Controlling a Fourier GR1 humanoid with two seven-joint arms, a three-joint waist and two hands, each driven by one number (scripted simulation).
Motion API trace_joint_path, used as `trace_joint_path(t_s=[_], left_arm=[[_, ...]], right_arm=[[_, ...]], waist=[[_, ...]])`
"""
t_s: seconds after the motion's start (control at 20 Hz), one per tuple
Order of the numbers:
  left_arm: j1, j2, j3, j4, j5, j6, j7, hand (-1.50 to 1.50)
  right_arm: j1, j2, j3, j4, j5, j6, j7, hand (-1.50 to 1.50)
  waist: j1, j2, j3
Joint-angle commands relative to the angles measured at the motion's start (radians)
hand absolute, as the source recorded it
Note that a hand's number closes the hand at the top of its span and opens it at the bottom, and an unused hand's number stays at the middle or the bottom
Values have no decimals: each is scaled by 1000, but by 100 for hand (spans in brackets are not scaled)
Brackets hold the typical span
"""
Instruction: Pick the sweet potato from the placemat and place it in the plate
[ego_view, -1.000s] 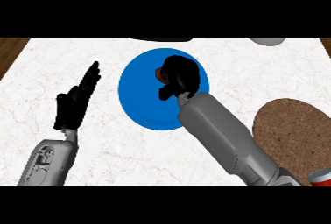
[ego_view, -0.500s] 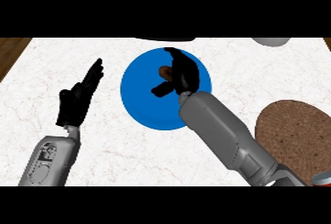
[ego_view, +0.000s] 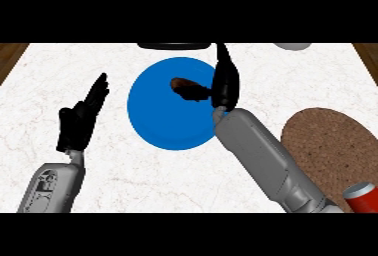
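Head view: the sweet potato (ego_view: 189, 89) is seen lying inside the blue plate (ego_view: 166, 125), in its far right part, on the white marbled counter (ego_view: 148, 175). The right hand (ego_view: 225, 82) is held just to the right of the sweet potato, over the plate's right rim, with its fingers stretched straight toward the far side and nothing grasped; whether it touches the sweet potato cannot be told. The left hand (ego_view: 83, 116) is shown resting at the left, well apart from the plate, fingers straight and up, holding nothing. A brown cork placemat (ego_view: 325, 145) is seen at the right, and a red can (ego_view: 363, 197) at its near edge.
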Motion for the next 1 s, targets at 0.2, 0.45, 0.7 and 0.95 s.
trace_joint_path(t_s=[0.2,0.45,0.7,0.95], left_arm=[[55,0,9,-35,5,-7,-14,0],[23,-10,22,24,-26,23,-38,0],[-1,16,51,15,-6,-14,-21,0],[78,1,44,-47,-11,-21,-29,0]], right_arm=[[278,-191,-79,-345,-61,58,-55,-150],[478,-263,-55,-592,-41,130,-21,-150],[577,-318,-185,-585,-137,254,-160,-150],[629,-343,-300,-618,-186,353,-222,-150]], waist=[[-32,-7,0],[-35,-5,-1],[-22,-2,0],[-19,-2,0]])
